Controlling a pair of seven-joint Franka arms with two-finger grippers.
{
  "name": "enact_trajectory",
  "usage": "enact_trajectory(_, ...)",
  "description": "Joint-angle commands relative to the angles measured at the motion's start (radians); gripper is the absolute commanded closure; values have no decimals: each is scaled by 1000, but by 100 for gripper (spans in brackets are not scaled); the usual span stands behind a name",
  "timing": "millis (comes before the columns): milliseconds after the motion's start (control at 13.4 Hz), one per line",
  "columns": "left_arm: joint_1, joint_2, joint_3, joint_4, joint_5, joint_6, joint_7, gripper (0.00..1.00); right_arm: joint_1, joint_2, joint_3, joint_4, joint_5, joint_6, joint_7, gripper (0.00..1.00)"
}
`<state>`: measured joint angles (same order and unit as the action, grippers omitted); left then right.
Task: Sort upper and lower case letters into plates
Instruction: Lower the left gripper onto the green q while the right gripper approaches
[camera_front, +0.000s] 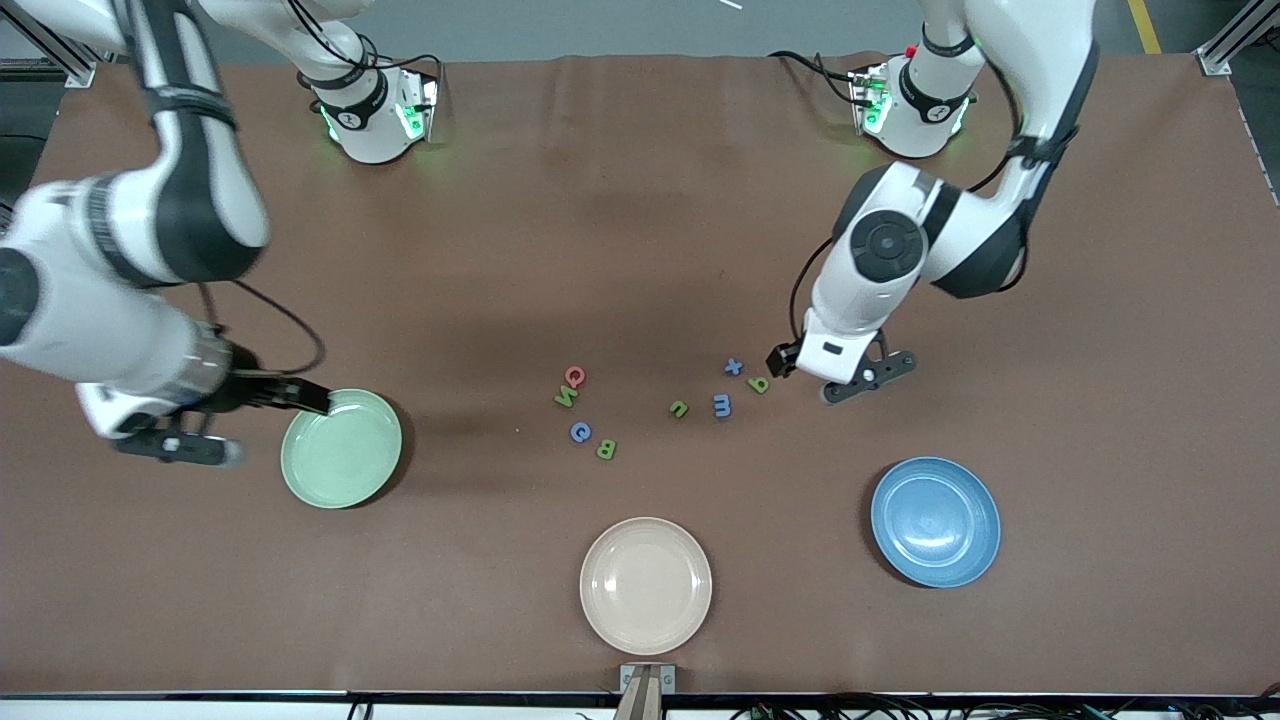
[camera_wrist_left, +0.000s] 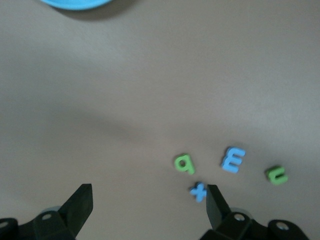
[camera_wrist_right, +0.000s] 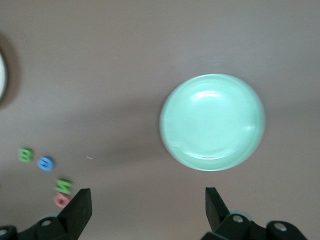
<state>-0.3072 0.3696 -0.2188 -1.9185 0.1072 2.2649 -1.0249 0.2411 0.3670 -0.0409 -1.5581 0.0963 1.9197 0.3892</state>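
Eight small foam letters and three round plates on the brown worktop (camera_front: 640, 250).
Letters: four uppercase (camera_front: 585, 412), four lowercase (camera_front: 722, 393). Plates: glossy mint green plate (camera_front: 341, 462), glossy blue plate (camera_front: 935, 521), cream plate (camera_front: 646, 585). Left gripper (camera_front: 790, 372) and right gripper (camera_front: 305, 398): jaws apart, empty.

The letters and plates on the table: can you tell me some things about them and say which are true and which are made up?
1. The mint green plate has letters in it. False: it holds nothing.
2. The blue x lies on the table near the left end effector. True.
3. The right end effector holds the pink letter. False: its fingers are open and hold nothing, up over the mint green plate's rim.
4. The beige plate is nearer the front camera than the blue plate. True.
5. All the letters lie on the table, none in a plate. True.
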Motion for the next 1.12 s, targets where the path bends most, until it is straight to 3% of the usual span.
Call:
enact_trajectory(0,-15,66,4,1,25,91,-102,3,153,125,-10,10,-1,146,230,0)
enact_trajectory(299,-32,152,6,1,25,191,-175,17,300,272,-11,13,-9,375,474,5)
enact_trajectory(449,-35,190,6,1,25,232,-201,24,346,321,-14,16,-17,413,497,19)
enact_trajectory(673,-58,227,9,3,25,254,-219,28,380,381,-17,38,-26,464,569,22)
enact_trajectory(1047,-58,236,9,3,25,254,-221,52,414,541,-20,260,-72,427,710,24)
